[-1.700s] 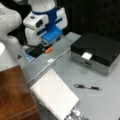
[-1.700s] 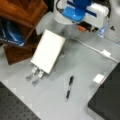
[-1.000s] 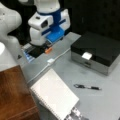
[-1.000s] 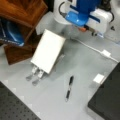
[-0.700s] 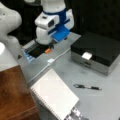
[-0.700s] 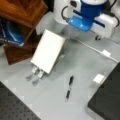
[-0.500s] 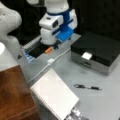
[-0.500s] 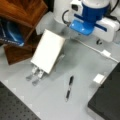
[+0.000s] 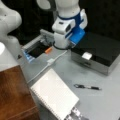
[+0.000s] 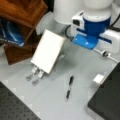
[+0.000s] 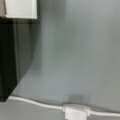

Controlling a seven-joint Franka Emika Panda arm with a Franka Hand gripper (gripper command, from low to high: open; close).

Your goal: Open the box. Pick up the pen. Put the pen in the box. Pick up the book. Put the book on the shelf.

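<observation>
The arm's head hangs low beside the shut box (image 9: 100, 53); pincer open, grip empty. Pen (image 9: 87, 87) and book (image 9: 55, 96) lie apart on the worktop (image 9: 105, 100).

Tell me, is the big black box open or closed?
Closed. In a front view the box has its black lid lying flat on the silver sides, and the pen lies outside on the table.
</observation>
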